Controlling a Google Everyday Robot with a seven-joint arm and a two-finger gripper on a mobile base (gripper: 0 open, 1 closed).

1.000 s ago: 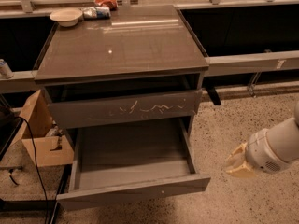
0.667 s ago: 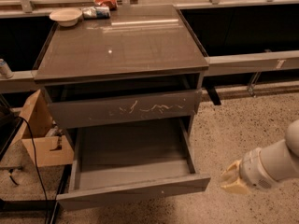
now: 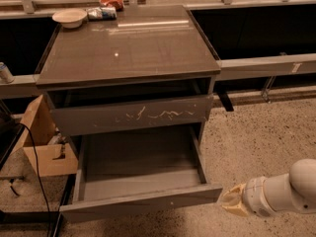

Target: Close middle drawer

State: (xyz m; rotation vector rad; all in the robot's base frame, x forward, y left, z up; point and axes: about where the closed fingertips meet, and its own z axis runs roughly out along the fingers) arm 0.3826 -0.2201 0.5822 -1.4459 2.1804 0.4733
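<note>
The middle drawer (image 3: 143, 201) stands pulled far out, its bare tray fully exposed, so nothing of the closing is done yet. The gripper (image 3: 228, 201) sits low over the floor, jaws drawn together with no gap showing and holding nothing. Just left of the jaws is the right end of the plain drawer front; contact cannot be made out. Above and left of the jaws, the scratched drawer front (image 3: 133, 115) stands partly pulled out. The whole push inward probably remains.
</note>
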